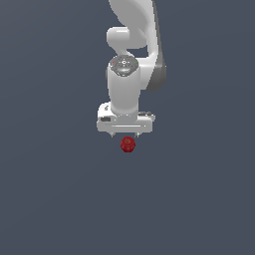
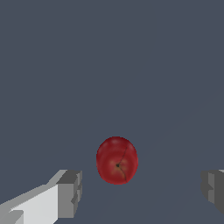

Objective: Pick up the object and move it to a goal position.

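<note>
The gripper stood wide open, holding nothing; the red apple lay between its fingers, slightly ahead, touching neither.

A bare simulated scene, no real room: flat grey-blue ground fills both views, with smooth, untextured rendered shapes.

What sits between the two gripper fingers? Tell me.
The dark red apple sits in the gap of the open gripper, touching neither finger; the wrist view shows bare grey floor on both sides of it.
</note>
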